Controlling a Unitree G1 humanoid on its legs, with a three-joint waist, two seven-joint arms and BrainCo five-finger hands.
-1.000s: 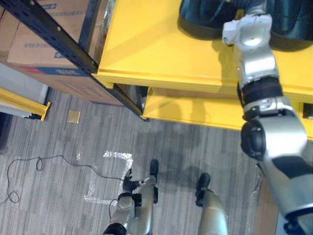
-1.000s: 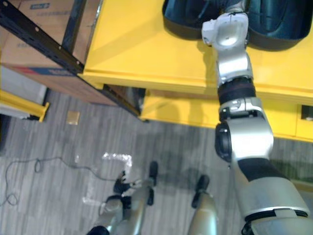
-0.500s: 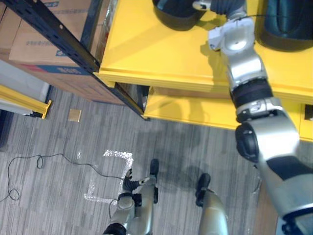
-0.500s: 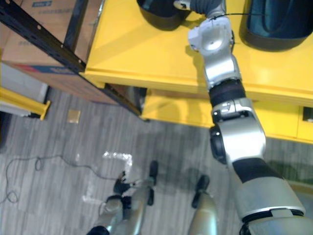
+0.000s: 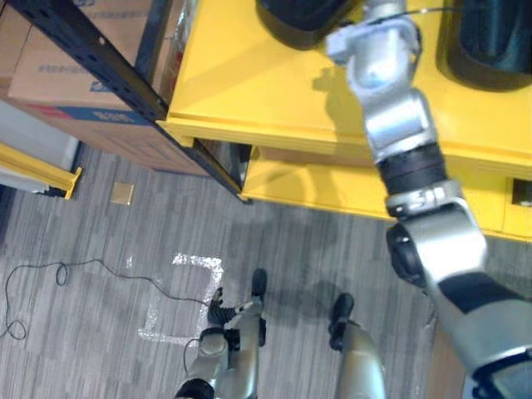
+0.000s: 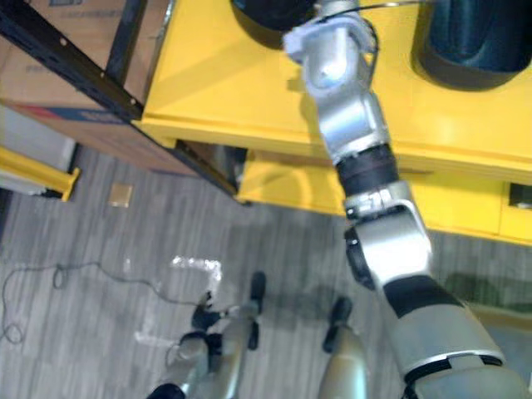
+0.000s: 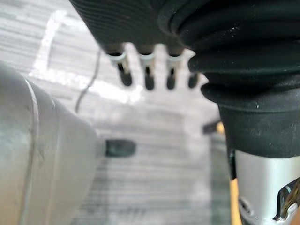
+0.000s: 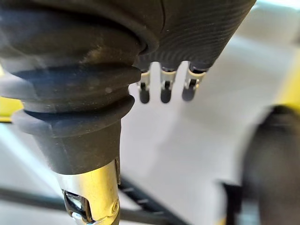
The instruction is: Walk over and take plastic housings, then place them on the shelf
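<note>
Two black plastic housings stand at the far side of the yellow shelf top (image 5: 249,83), one near the middle (image 5: 299,17) and one at the right (image 5: 490,41). My right arm stretches up over the yellow surface between them. The right hand (image 8: 162,93) is open, its fingers straight and holding nothing, with a dark blurred housing (image 8: 272,159) off to one side. Down by my side, over the grey floor, hangs my left hand (image 5: 218,314), also open and empty, its fingers (image 7: 147,79) straight.
A dark metal rack beam (image 5: 91,58) with cardboard boxes (image 5: 66,75) behind it stands at the left. A lower yellow shelf (image 5: 316,187) lies under the top one. White tape marks (image 5: 179,291) and a small tan square (image 5: 122,193) are on the floor.
My right forearm has swung leftwards over the yellow top and the hand has gone past the view's upper edge. The two housings now show apart. The left hand has not moved.
</note>
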